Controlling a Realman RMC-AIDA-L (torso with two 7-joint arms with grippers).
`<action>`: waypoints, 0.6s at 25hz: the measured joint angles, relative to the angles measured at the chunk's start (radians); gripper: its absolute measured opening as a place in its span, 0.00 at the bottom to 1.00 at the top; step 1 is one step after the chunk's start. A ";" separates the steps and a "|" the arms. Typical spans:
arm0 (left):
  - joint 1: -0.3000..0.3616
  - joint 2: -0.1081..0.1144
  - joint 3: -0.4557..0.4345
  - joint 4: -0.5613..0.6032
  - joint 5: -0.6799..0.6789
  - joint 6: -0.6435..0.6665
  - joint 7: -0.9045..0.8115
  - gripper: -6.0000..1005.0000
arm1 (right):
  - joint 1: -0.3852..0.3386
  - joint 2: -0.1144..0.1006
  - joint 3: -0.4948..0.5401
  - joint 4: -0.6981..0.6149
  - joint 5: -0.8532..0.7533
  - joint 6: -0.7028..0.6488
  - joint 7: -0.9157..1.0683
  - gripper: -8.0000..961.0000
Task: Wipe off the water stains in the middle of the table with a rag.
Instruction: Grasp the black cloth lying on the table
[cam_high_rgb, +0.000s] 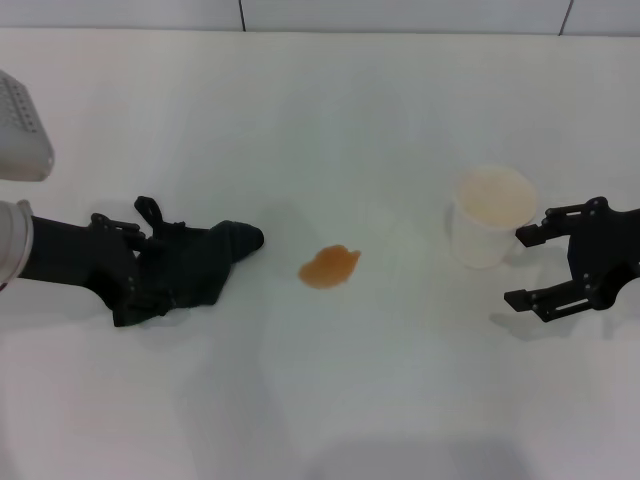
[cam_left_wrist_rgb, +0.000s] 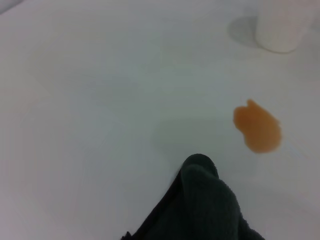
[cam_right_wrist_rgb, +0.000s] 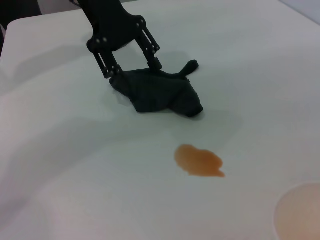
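On the white tabletop (cam_high_rgb: 330, 110), the left tool (cam_high_rgb: 150, 255) is open at the dark green-black rag (cam_high_rgb: 195, 268), whose bunched tip points right toward the orange-brown water stain (cam_high_rgb: 329, 266). The stain lies near the tip, not touching, at the tabletop's middle. Further right stands a white paper cup (cam_high_rgb: 490, 215), then the right tool (cam_high_rgb: 535, 268), released and idle. The left fingertips show at the rag's edge.

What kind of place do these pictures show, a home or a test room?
Probably a test bench rather than a home: a broad plain white table, a small orange-brown liquid blotch, a soft dark cloth rag at the left gripper, one white paper cup.
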 joint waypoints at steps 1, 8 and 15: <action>0.000 0.000 0.004 -0.002 0.000 -0.004 -0.001 0.64 | 0.000 0.000 0.000 0.002 0.000 0.000 0.000 0.85; -0.010 -0.002 0.014 -0.023 0.001 -0.026 -0.013 0.64 | -0.002 0.000 0.000 0.005 0.000 0.001 0.000 0.85; -0.012 -0.003 0.014 -0.029 0.006 -0.054 -0.042 0.64 | -0.001 0.000 0.000 0.005 0.000 0.002 -0.002 0.85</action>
